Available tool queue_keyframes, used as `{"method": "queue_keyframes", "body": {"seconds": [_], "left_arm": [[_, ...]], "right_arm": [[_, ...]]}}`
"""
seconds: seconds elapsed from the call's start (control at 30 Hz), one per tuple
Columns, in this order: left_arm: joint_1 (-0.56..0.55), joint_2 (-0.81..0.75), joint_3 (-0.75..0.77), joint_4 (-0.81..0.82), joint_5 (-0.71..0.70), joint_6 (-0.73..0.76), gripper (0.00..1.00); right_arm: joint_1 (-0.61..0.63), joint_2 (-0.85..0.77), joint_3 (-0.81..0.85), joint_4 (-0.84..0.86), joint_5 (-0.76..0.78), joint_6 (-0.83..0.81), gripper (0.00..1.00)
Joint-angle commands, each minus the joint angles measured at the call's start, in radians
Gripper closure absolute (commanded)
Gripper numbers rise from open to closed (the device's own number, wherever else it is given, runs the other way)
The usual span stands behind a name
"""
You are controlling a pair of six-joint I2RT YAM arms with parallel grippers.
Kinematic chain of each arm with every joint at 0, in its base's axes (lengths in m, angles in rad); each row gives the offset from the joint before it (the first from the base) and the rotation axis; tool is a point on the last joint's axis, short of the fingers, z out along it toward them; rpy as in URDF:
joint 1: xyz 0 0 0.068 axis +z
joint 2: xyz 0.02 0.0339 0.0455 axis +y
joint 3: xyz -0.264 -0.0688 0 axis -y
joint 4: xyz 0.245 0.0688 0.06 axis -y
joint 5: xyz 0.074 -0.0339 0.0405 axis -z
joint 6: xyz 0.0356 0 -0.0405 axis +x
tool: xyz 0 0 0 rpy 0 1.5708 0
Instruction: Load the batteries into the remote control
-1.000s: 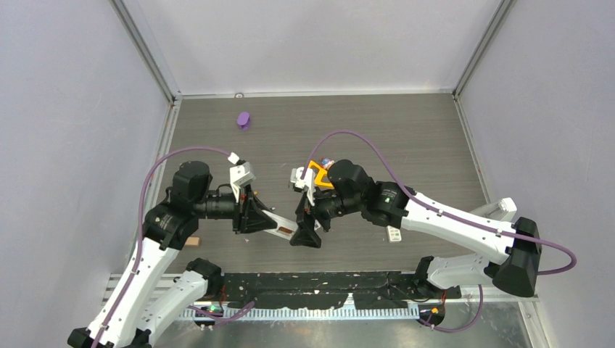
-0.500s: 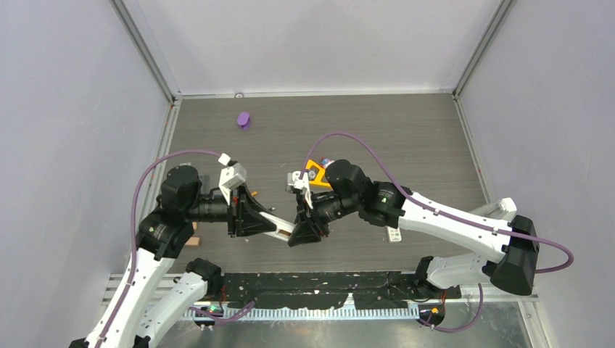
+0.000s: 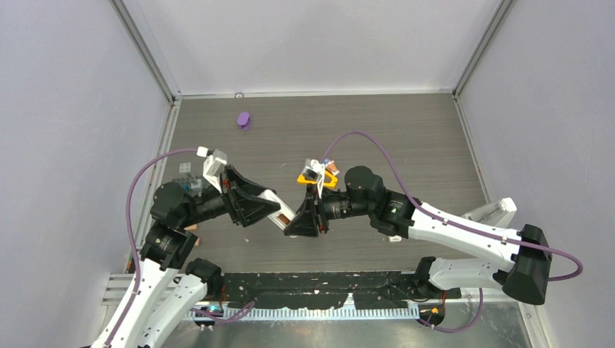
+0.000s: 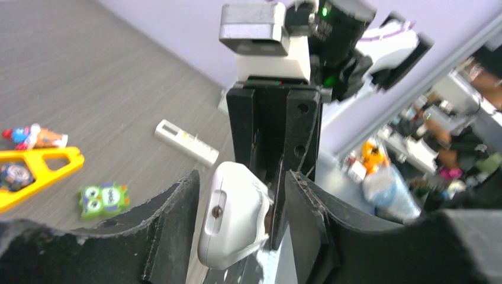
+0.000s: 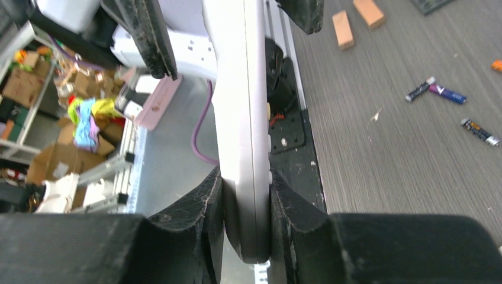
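Observation:
The white remote control (image 3: 280, 217) hangs in the air between my two grippers, above the table. My right gripper (image 5: 245, 192) is shut on one end of the remote control (image 5: 241, 106), both pads pressed flat on its faces. My left gripper (image 4: 241, 184) stands open around the other end (image 4: 232, 223), with a gap showing beside the left finger. In the right wrist view three thin batteries (image 5: 446, 93) lie loose on the table, and an orange tip (image 5: 497, 65) shows at the edge.
A yellow triangle toy (image 3: 312, 178) lies behind the right wrist, with a green owl toy (image 4: 103, 199) near it. A second small white remote (image 4: 186, 142) lies near the right arm. A purple object (image 3: 244, 119) sits at the back, left of centre. Two wooden blocks (image 5: 342, 28) lie by the left arm.
My right gripper has shut on the remote and my left jaws have opened off it. The left wrist swung up and back to the left.

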Motion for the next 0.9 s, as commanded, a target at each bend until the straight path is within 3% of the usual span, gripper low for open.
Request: {"method": "queue_keyframes", "body": {"seconds": [0.0,0.1,0.2,0.37,0.5,0.57,0.6,0.67,0.73,0.87], "left_arm": [[-0.002,-0.019,-0.064,0.387,-0.107,-0.226,0.44],[-0.002,-0.008,-0.088,0.503,-0.097,-0.302,0.42],[-0.002,-0.005,-0.098,0.527,-0.098,-0.328,0.48],[-0.003,-0.003,-0.102,0.548,-0.093,-0.336,0.8],[-0.002,-0.008,-0.114,0.55,-0.082,-0.324,1.0],[-0.002,-0.014,-0.109,0.52,-0.088,-0.294,1.0],[-0.002,-0.022,-0.103,0.463,-0.105,-0.264,1.0],[-0.002,-0.042,-0.068,0.299,-0.193,-0.168,1.0],[-0.002,-0.071,-0.025,0.097,-0.372,-0.063,1.0],[-0.002,-0.129,0.035,-0.224,-0.853,0.041,1.0]], "right_arm": [[-0.012,-0.04,0.001,0.189,0.068,0.136,0.9],[-0.015,-0.037,-0.019,0.253,0.078,0.187,0.9],[-0.016,-0.029,-0.029,0.293,0.073,0.221,0.9],[-0.028,-0.017,-0.043,0.34,0.054,0.263,0.9],[-0.036,-0.013,-0.042,0.345,0.052,0.277,0.87],[-0.038,-0.009,-0.036,0.33,0.059,0.274,0.77],[-0.038,-0.009,-0.034,0.321,0.077,0.27,0.56],[-0.039,-0.019,-0.031,0.278,0.139,0.238,0.28],[-0.038,-0.043,-0.029,0.211,0.235,0.177,0.13],[-0.038,-0.03,-0.02,0.077,0.439,0.127,0.09]]}}
